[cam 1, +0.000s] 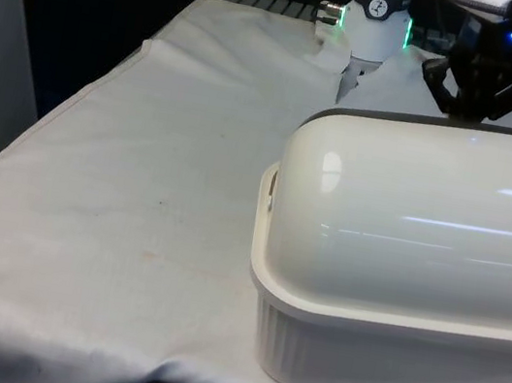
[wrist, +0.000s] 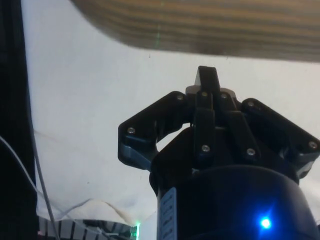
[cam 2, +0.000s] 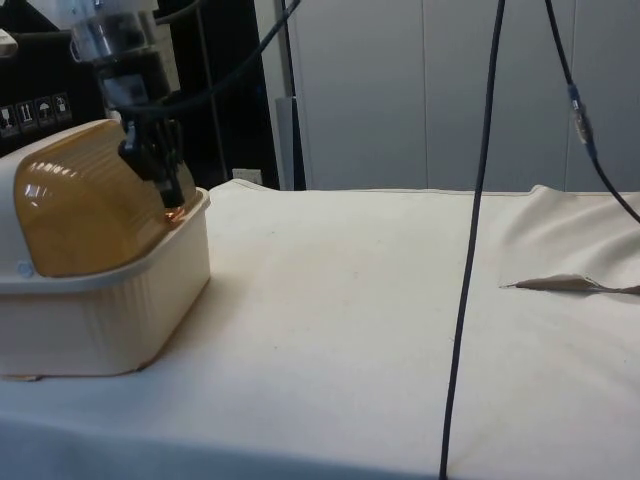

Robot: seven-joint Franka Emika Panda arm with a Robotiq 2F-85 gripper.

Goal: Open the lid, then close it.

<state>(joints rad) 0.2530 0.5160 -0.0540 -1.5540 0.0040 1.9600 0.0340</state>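
bread box (cam 1: 385,361) on white cloth (cam 1: 125,209), lid (cam 2: 85,205) down (contents hidden), gripper (cam 2: 168,190) at lid's front edge, fingers pressed together

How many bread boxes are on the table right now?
1. The bread box sits at the near end of the table on the front view's right, its lid down. The claw is at the lid's front edge in the side view.

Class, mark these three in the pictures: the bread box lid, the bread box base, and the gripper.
bread box lid (cam 2: 85,205), side view, its amber curved side.
bread box base (cam 2: 110,320), side view, its ribbed wall.
gripper (cam 2: 172,195), side view, fingertips at the lid's front edge.
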